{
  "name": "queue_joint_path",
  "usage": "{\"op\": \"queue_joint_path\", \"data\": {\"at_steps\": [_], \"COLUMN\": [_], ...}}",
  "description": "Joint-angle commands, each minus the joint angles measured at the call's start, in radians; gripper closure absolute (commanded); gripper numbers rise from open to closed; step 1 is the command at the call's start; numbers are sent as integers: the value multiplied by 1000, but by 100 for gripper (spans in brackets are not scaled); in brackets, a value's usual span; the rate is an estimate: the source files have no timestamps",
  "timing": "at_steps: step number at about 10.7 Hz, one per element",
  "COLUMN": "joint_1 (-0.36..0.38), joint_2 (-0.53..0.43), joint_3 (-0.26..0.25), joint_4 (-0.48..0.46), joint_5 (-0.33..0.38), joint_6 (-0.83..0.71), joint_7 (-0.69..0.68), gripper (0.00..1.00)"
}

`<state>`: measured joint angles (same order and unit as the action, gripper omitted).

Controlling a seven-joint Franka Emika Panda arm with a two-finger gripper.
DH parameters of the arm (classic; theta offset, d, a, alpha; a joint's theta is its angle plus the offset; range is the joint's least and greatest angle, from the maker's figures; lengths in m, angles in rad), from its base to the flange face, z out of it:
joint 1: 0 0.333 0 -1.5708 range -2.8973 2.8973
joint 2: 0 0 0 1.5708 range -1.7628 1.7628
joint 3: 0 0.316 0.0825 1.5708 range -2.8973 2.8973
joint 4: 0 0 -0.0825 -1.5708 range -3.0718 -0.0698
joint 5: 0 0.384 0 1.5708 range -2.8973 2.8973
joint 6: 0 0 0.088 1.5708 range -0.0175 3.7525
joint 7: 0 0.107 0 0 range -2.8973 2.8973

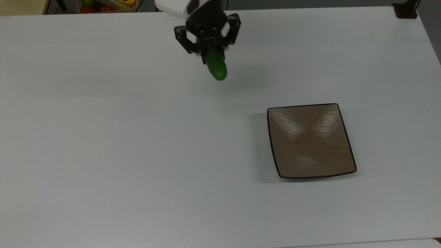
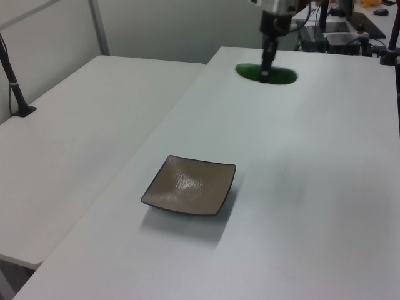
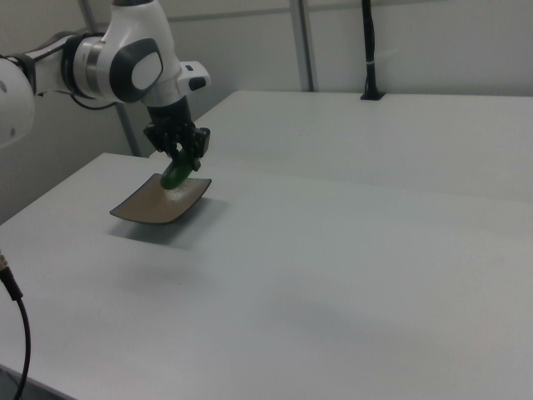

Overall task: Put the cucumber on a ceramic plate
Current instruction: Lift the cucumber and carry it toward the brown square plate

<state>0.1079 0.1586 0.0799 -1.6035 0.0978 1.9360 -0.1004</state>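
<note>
Gripper (image 1: 211, 51) grasping the cucumber (image 1: 215, 65) above the table (image 1: 137, 137).
Upper centre of the top view; brown plate (image 1: 310, 141) lies lower right, well apart.

White table (image 1: 137, 155), bin w/ colourful produce (image 1: 106, 4) at top view's upper left.

Robotics lab, plain white tables (image 1: 137, 155), partition walls (image 2: 156, 25), clamped camera poles (image 3: 368, 50) (cables trailing)
</note>
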Motion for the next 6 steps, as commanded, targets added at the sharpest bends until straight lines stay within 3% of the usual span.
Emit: {"op": "queue_joint_path", "data": {"at_steps": [1,6], "joint_1": [87,209], "joint_2": [120,277], "joint_3": [6,8], "joint_4": [74,111], "joint_5": [4,-15], "joint_6": [167,426], "joint_7": [115,220], "gripper": [93,93]}}
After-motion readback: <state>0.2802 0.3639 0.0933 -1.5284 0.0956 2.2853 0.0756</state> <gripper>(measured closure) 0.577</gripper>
